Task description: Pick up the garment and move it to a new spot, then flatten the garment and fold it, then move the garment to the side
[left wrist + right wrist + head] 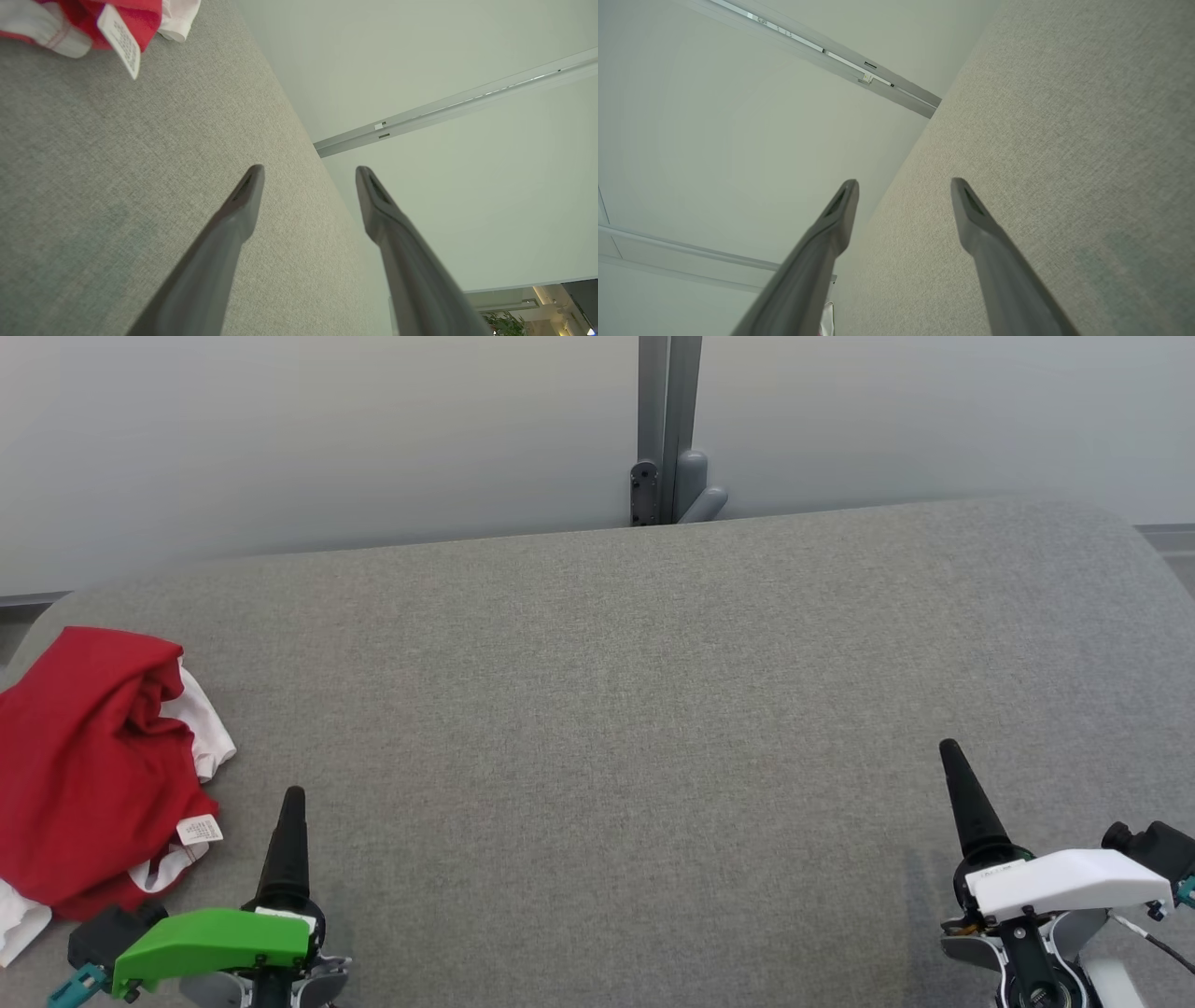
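The garment (84,765) is a crumpled red piece with white trim and a white label, lying at the left edge of the grey fabric surface (607,709). My left gripper (291,803), under a green cover, stands just right of the garment's near corner, open and apart from it. In the left wrist view the garment (140,14) and its label sit at the top left, beyond the open left gripper (308,172). At the lower right, far from the garment, my right gripper (952,756) carries a white cover. It is open and empty in its wrist view (904,183).
The grey surface has rounded far corners and ends at a pale wall. A grey metal post (667,429) with a bracket stands behind the far edge at the middle. A wide bare stretch of fabric lies between the two grippers.
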{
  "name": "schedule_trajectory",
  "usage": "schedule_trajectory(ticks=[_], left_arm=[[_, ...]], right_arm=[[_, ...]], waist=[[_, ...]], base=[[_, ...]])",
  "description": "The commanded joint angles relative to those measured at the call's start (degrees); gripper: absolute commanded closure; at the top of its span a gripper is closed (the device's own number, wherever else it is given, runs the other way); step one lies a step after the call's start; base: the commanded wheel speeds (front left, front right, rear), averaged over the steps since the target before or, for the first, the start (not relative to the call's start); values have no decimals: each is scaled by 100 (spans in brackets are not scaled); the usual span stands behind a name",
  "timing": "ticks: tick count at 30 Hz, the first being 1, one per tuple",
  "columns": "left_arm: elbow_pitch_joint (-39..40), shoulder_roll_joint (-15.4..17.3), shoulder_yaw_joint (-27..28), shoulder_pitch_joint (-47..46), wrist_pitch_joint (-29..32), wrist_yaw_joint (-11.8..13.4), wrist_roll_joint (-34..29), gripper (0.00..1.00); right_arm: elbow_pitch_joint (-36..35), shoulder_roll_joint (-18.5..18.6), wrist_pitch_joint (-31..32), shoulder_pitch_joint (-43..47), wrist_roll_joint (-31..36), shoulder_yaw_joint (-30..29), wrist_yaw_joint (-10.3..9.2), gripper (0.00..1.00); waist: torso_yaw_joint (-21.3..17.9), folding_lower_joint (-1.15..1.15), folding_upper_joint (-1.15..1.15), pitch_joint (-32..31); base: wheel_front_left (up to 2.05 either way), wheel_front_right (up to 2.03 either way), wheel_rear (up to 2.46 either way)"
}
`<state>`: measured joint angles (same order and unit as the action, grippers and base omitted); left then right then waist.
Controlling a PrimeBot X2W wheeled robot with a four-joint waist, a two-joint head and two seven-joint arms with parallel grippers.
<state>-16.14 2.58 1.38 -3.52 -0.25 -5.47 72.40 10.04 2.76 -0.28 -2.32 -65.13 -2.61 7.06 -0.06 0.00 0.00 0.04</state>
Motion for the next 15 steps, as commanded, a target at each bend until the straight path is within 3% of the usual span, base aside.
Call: schedule_trajectory(ticks=[1,15], left_arm=[[98,83,-53,-118,-72,35,-383,0],[98,142,-175,-88,-364,101,-1996,0]], right_arm=[[-144,80,-71,-17,376,57,26,0],[-160,176,-362,2,1920,301,32,0]], waist=[[1,0,0,-1],[10,0,0,-20]], base=[[0,0,0],[0,0,0]])
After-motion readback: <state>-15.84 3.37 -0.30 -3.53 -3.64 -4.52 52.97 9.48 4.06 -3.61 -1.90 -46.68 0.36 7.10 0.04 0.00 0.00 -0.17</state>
